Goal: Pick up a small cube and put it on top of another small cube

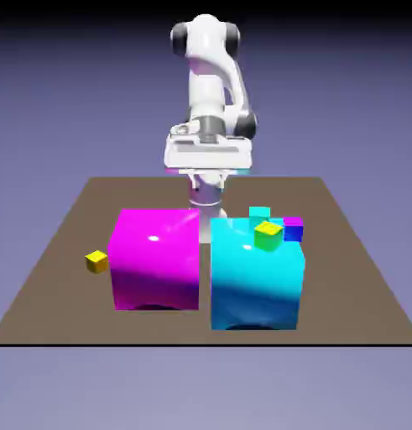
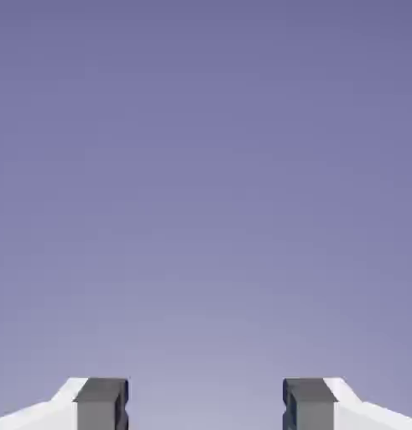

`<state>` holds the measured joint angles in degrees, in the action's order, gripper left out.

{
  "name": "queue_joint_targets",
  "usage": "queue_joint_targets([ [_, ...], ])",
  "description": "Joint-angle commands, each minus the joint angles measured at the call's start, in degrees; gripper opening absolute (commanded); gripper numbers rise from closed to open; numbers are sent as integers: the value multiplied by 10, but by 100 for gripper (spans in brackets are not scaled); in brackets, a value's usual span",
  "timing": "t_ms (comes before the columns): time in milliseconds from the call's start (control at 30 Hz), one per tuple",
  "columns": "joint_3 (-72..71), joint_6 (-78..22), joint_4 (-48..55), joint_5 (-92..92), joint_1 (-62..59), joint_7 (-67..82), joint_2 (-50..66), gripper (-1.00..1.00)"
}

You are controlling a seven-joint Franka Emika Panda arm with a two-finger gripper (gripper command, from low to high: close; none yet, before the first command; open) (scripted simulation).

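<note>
Pincer (image 2: 206, 407) spread wide, nothing between its tips, hand view shows only backdrop. Approach step, likely just starting. Arm upright at the tabletop's (image 1: 66, 220) far edge, hand high and level. Small cube (image 1: 96, 261) sits beside the magenta block (image 1: 154, 260), exterior view's left. Next: tilt down, reach it.

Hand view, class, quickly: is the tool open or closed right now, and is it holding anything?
Tool: open, its two grey fingertips stand wide apart with only the plain blue-violet backdrop between them; it holds nothing.
</note>
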<state>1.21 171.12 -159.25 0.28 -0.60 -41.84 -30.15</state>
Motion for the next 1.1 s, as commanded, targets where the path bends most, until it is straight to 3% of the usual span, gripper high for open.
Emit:
queue_joint_targets([
  [0,10,-24,15,2,-11,5,21,0],
  [700,290,-505,308,31,-252,123,451,0],
  [933,287,-537,327,56,-232,149,562,0],
  [1067,259,-444,290,90,-252,169,623,0],
])
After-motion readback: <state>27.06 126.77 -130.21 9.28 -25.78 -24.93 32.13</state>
